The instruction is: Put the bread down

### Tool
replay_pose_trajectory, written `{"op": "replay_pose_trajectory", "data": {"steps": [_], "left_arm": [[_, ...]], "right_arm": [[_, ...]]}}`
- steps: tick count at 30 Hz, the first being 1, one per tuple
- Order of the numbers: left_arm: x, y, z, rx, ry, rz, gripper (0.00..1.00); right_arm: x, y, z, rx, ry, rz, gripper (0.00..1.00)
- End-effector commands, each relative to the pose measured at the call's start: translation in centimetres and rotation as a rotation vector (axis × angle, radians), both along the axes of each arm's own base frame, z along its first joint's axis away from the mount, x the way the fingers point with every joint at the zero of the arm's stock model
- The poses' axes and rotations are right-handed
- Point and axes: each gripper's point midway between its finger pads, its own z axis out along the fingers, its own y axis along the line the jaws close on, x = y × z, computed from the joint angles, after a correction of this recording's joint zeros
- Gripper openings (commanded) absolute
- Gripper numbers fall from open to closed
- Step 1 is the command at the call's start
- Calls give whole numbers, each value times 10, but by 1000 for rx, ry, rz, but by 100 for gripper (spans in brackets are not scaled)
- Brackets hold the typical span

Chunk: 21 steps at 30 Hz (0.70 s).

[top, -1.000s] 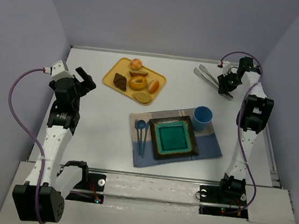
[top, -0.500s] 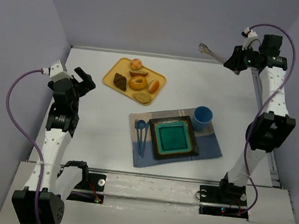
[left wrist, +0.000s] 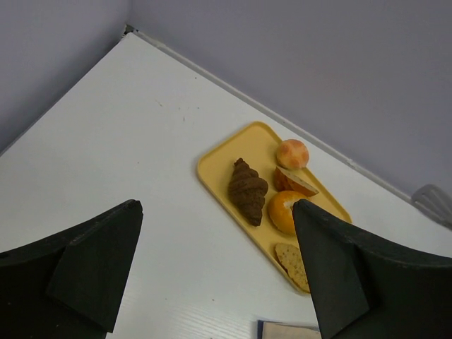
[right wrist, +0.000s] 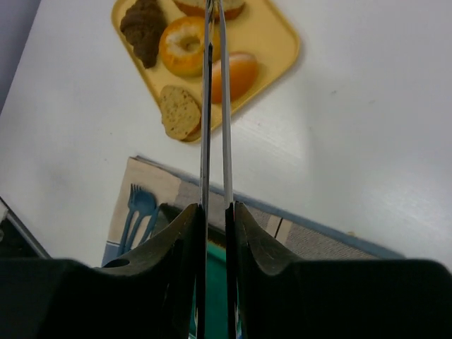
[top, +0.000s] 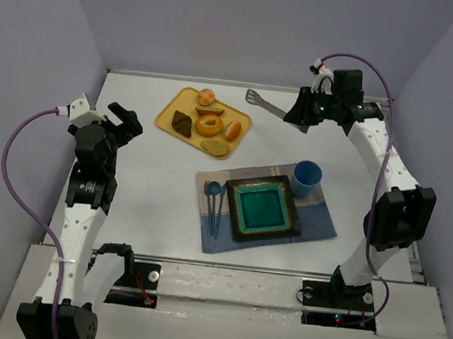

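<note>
The bread [top: 233, 129] is a small golden oval roll lying at the right end of the yellow tray [top: 167, 114]. In the right wrist view the roll [right wrist: 239, 74] sits just right of the tong arms. My right gripper [top: 302, 117] is shut on metal tongs [top: 265, 103], held in the air right of the tray with the tips pointing at it. In the right wrist view my gripper [right wrist: 215, 212] clamps the two tong arms [right wrist: 214, 106] close together. My left gripper [top: 125, 121] is open and empty, left of the tray [left wrist: 219, 166]. My finger hides the roll in the left wrist view.
The tray also holds a round bun [top: 207, 96], a brown croissant [top: 182, 122], a ring bagel [top: 209, 124] and a speckled slice [top: 215, 146]. A green plate [top: 263, 208], a blue cup [top: 307, 177] and blue cutlery [top: 215, 201] rest on a placemat [top: 319, 222].
My right arm lifted the tongs from the back right of the table and swung them left, toward the tray. My left arm shifted slightly left.
</note>
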Motion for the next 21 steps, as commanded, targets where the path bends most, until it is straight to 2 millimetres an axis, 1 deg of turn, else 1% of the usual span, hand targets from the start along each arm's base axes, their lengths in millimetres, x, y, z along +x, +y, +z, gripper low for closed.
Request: {"op": "replay_pose_trajectory", "data": {"steps": [1,2,3,5,6,7,8,9,10,11,13,14,16,17,21], "left_arm": [[-4,-3,16,-12,-61,-14,99],[-4,-3,16,-11,-62,-14,99],[-5,-3,16,-12,-63,-15,99],[-5,-3,16,-14,-65,-16,99],[-5,-4,16,-15,-65,-18,99],[-5,-4,16,-15,-65,-18,99],[-6,-4,16,-18,-67,-18,99],[-6,-4,16,-20,-67,-19,99],[-6,-4,16,-20,-67,-19,99],[-6,-5,16,-22,-71,-22,99],[-6,-6,16,-23,-71,-25,99],[-6,-5,16,-22,-69,-24,99],[-6,-6,16,-22,-71,-25,99],[-6,-6,16,-22,-72,-25,99],[-7,-3,17,-19,-75,-15,99]], "right_arm": [[-4,18,36,109,-76,-144,30],[-7,22,33,110,-71,-158,31],[-10,23,25,96,-61,-189,32],[-16,33,20,107,-34,-191,34],[-22,39,12,107,-12,-192,35],[-22,38,8,111,2,-206,36],[-24,43,6,124,17,-218,38],[-24,44,-1,119,31,-235,41],[-23,43,-4,120,38,-246,42],[-23,47,-5,132,47,-259,45],[-25,58,-8,131,49,-246,46],[-21,59,-12,129,56,-249,47],[-23,73,-15,135,74,-230,48],[-19,75,-19,132,83,-231,48],[-17,87,-27,119,97,-239,49]]}}
